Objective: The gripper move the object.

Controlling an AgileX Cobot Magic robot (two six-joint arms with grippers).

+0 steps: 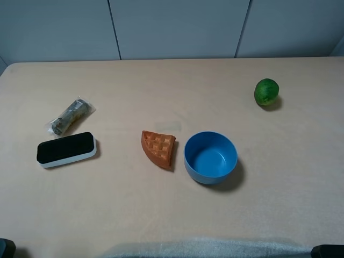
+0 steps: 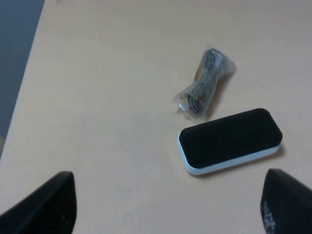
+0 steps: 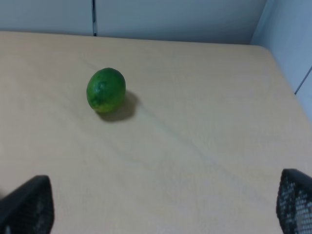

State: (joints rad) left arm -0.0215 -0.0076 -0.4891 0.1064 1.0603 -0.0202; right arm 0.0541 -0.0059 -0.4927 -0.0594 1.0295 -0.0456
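The object, a small crinkly clear-plastic packet with grey-green and yellowish contents, lies at the table's left, just behind the eraser. It also shows in the left wrist view. My left gripper is open and empty, its dark fingers spread wide, and it hovers nearer the table's front, apart from the packet and the eraser. My right gripper is open and empty at the right side, well short of the lime. In the exterior high view only dark bits of the arms show at the bottom corners.
A black-and-white whiteboard eraser lies right in front of the packet. An orange waffle wedge and a blue bowl sit mid-table. A green lime lies at the far right. The table's left edge is close.
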